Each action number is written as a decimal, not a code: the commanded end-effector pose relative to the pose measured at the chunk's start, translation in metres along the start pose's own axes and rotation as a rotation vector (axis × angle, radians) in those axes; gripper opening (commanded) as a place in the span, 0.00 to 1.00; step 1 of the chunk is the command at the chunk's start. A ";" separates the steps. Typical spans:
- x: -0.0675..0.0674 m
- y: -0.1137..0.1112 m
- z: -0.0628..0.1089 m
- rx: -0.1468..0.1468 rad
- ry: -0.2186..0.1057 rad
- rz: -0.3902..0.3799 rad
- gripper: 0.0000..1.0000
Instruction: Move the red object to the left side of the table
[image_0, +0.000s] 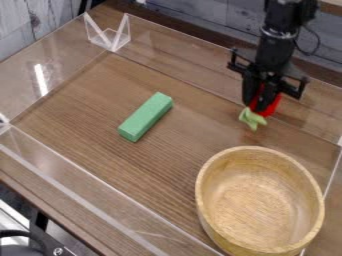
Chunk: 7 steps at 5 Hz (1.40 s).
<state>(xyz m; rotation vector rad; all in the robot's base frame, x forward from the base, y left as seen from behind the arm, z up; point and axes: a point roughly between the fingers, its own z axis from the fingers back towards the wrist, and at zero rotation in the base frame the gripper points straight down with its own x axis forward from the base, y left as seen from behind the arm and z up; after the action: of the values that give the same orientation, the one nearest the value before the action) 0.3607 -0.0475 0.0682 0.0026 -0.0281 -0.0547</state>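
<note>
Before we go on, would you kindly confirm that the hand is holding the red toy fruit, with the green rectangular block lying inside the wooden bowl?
Not quite: in the camera view, the green rectangular block lies on the tabletop, outside the wooden bowl. The hand is indeed holding the red toy fruit.

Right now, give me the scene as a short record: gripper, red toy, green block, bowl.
gripper: at the back right of the picture, over the table, jaws around the red toy
red toy: between the jaws, leafy end toward the camera
green block: lying on the table, left of the red toy
bowl: front right, round, light wooden, nothing visible inside
move to left side: not yet done
</note>
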 end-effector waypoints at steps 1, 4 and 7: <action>0.010 0.016 0.038 -0.004 -0.108 0.031 0.00; 0.016 0.001 0.003 0.006 -0.079 -0.002 0.00; 0.011 -0.002 -0.005 -0.005 -0.079 -0.013 0.00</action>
<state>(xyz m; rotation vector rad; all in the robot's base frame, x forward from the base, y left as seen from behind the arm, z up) 0.3668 -0.0465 0.0457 0.0015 -0.0510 -0.0590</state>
